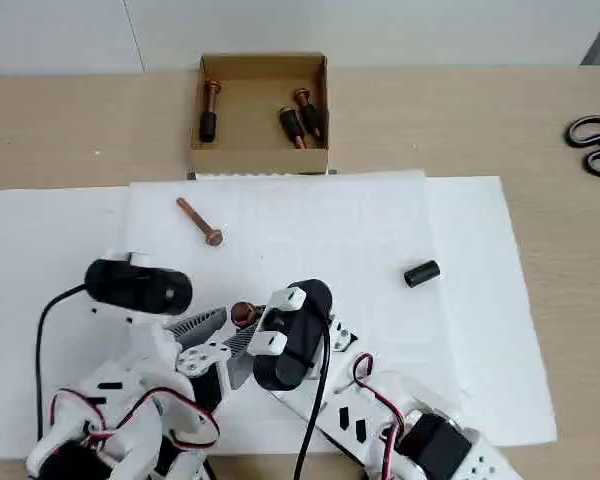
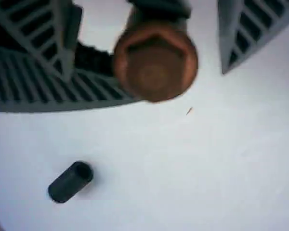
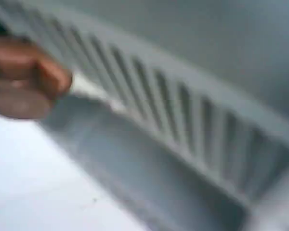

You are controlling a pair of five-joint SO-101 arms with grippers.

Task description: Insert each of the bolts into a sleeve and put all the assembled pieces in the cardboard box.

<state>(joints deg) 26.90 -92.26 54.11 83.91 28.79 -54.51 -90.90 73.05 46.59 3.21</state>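
Note:
A copper bolt is held off the paper between the two arms; its hex head faces the left wrist camera. My left gripper is open, one ribbed finger on each side of the head and neither touching it. A ribbed finger of the right gripper crosses behind the head, shut on the bolt. Its head is blurred in the right wrist view. A black sleeve lies on the paper to the right. A second bolt lies loose at the upper left.
The cardboard box stands at the back centre and holds three bolts with sleeves on them. White paper covers the table in front of it. Scissors lie at the far right edge.

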